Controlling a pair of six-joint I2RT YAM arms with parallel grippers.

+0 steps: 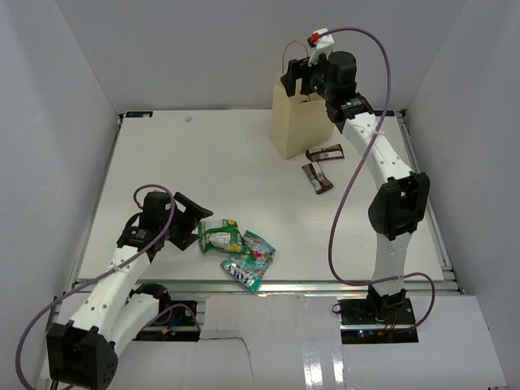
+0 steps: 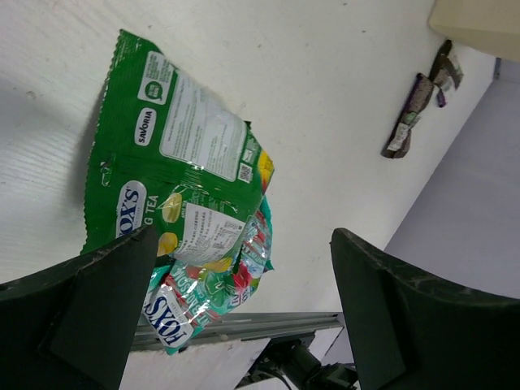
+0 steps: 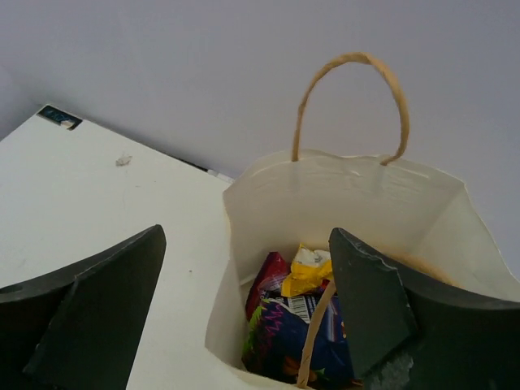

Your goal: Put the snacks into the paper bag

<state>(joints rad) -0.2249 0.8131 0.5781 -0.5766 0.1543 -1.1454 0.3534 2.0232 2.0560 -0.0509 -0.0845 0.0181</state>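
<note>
**Operator:** Which arm needs care here?

**Coach:** Both. Your right fingers (image 1: 302,79) hang spread wide right over the mouth of the paper bag (image 1: 294,122) and hold nothing. Inside the bag you can see a purple packet (image 3: 284,333) and a yellow wrapped bar (image 3: 307,272). I'd say the drop is done, so lift straight up. One loop handle (image 3: 349,97) stands at the bag's far rim, and a sideways move could snag it and tip the bag.

**Operator:** And the left?

**Coach:** Your left fingers (image 1: 193,223) are fully open and empty. They sit well away from the bag, over the green pouch (image 2: 171,154) lying flat on the desk (image 1: 179,162). Its end nearer the bag overlaps the teal pouch (image 1: 250,264). Come down on the green one's free part, away from that overlap, so you pinch one packet only. The foil looks slippery, so close squarely.

**Operator:** What's left after that?

**Coach:** The two thin dark bars (image 1: 321,166), just beside the bag's foot.
</note>
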